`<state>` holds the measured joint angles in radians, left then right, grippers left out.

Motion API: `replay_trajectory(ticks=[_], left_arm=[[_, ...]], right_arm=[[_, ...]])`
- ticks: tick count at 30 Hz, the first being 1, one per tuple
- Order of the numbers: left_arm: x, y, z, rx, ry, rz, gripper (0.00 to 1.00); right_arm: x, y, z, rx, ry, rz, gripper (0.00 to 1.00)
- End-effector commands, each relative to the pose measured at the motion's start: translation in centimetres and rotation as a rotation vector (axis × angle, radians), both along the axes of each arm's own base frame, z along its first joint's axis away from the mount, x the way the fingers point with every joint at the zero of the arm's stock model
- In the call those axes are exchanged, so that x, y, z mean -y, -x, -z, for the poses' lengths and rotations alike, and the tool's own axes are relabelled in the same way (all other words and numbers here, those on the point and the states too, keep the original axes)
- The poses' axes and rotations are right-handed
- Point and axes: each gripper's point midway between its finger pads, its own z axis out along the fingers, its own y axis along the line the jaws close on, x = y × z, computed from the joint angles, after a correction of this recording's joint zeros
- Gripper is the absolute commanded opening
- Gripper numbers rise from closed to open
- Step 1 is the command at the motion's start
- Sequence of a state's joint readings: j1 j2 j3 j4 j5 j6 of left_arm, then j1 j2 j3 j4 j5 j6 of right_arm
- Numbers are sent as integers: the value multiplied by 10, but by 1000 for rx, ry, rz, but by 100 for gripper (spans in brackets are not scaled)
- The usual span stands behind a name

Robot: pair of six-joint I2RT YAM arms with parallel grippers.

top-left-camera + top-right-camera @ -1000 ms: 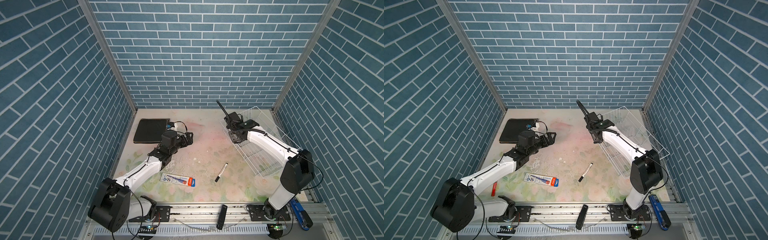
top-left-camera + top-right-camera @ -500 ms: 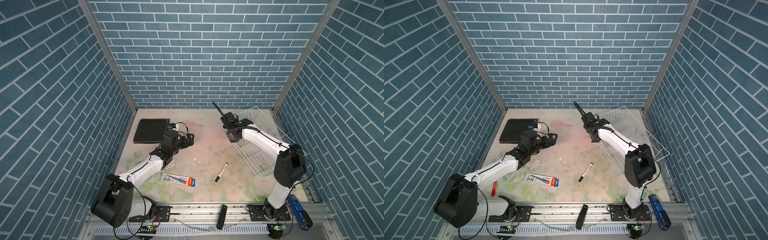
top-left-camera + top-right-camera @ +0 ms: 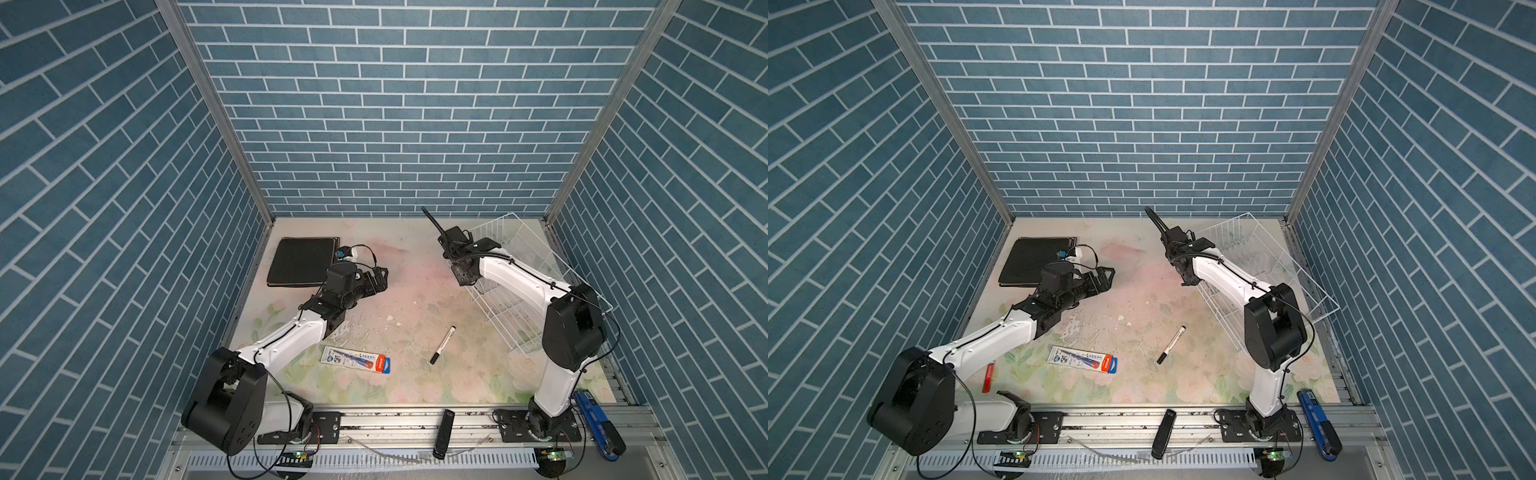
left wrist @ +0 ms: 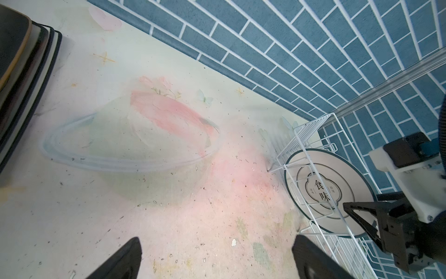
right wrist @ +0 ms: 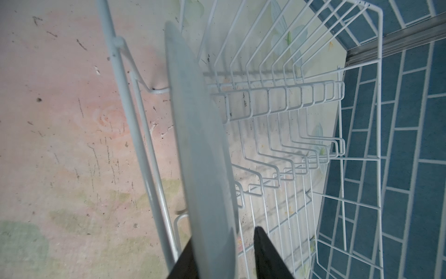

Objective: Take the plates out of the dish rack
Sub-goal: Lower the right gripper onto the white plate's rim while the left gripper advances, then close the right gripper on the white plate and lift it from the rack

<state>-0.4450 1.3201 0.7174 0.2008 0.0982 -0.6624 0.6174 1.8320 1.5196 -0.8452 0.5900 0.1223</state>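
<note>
A round white plate with a dark rim and centre emblem (image 4: pixel 321 183) stands upright at the back-left end of the white wire dish rack (image 3: pixel 536 249) (image 3: pixel 1258 245). In both top views it shows edge-on as a dark line (image 3: pixel 432 220) (image 3: pixel 1156 222). My right gripper (image 5: pixel 224 234) (image 3: pixel 449 243) straddles its rim (image 5: pixel 198 120): one finger lies against the plate and a gap shows at the other. Other plates lie stacked at the back left, a black one (image 3: pixel 301 262) on top. My left gripper (image 4: pixel 217 246) (image 3: pixel 380 278) hangs open and empty beside that stack.
A black marker (image 3: pixel 443 345) and a pen packet (image 3: pixel 356 359) lie on the floral mat near the front. A red item (image 3: pixel 988 378) lies by the left arm's base. A black remote (image 3: pixel 442 428) and a blue tool (image 3: pixel 596 424) rest on the front rail.
My right gripper has shifted left at the rack's end and its jaws have narrowed around the round plate. The plate's top edge has moved left with it. The left gripper has barely moved.
</note>
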Motion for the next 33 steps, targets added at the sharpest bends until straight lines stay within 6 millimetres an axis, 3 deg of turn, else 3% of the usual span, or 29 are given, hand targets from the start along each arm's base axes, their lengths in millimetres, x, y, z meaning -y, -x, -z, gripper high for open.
replay_trajectory(ticks=[1, 20, 33], left_arm=[[0, 2, 2, -1, -17, 3, 100], [-6, 3, 1, 7, -57, -4, 100], [-6, 4, 2, 2, -62, -1, 100]], right_arm=[[-3, -6, -6, 16, 27, -11, 35], [-3, -4, -3, 15, 76, -16, 17], [-5, -4, -9, 26, 98, -22, 11]])
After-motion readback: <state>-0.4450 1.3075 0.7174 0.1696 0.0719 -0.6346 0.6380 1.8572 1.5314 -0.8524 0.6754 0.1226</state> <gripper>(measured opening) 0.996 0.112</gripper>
